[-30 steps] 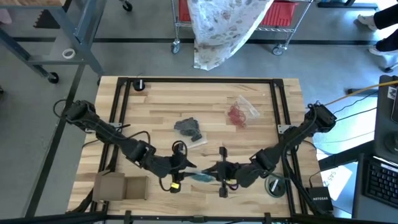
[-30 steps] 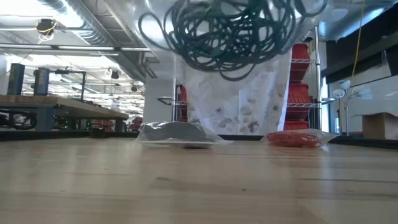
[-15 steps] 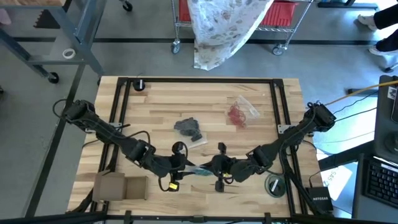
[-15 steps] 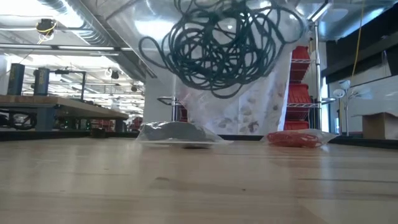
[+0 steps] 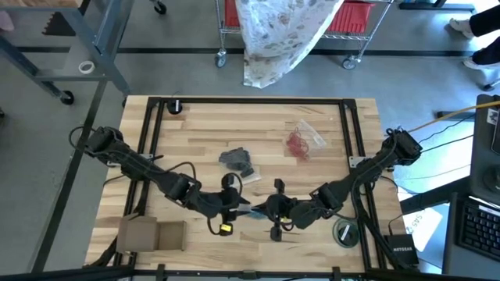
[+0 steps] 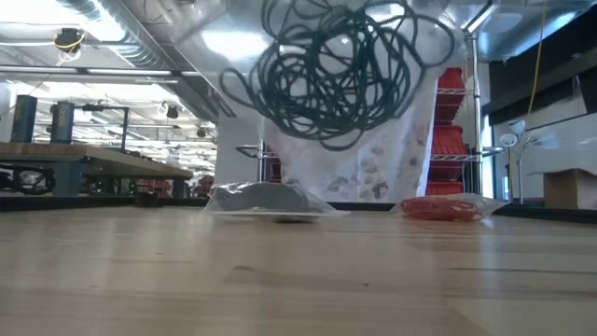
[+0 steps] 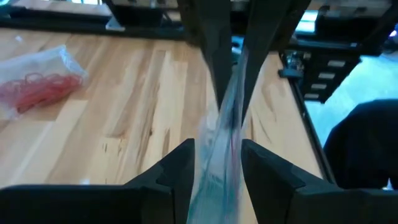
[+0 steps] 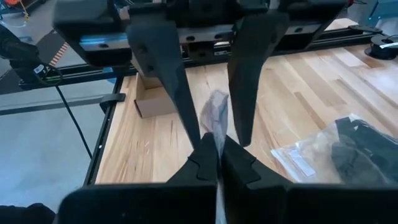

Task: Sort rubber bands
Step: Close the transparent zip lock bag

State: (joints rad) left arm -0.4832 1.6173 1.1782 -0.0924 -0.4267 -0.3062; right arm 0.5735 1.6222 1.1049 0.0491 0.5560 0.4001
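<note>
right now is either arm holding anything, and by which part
Only the right arm holds a clear bag of teal rubber bands above the table. The right gripper pinches the bag's plastic edge shut; the left gripper's fingers flank the same strip.

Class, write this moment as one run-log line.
right gripper: shut on clear bag | left gripper: at same bag | teal rubber bands: inside, above table

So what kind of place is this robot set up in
Probably a lab or workshop. The wooden table stands on a bare grey floor, a wire cart sits behind it, and long workbenches run under exposed ceiling ducts.
</note>
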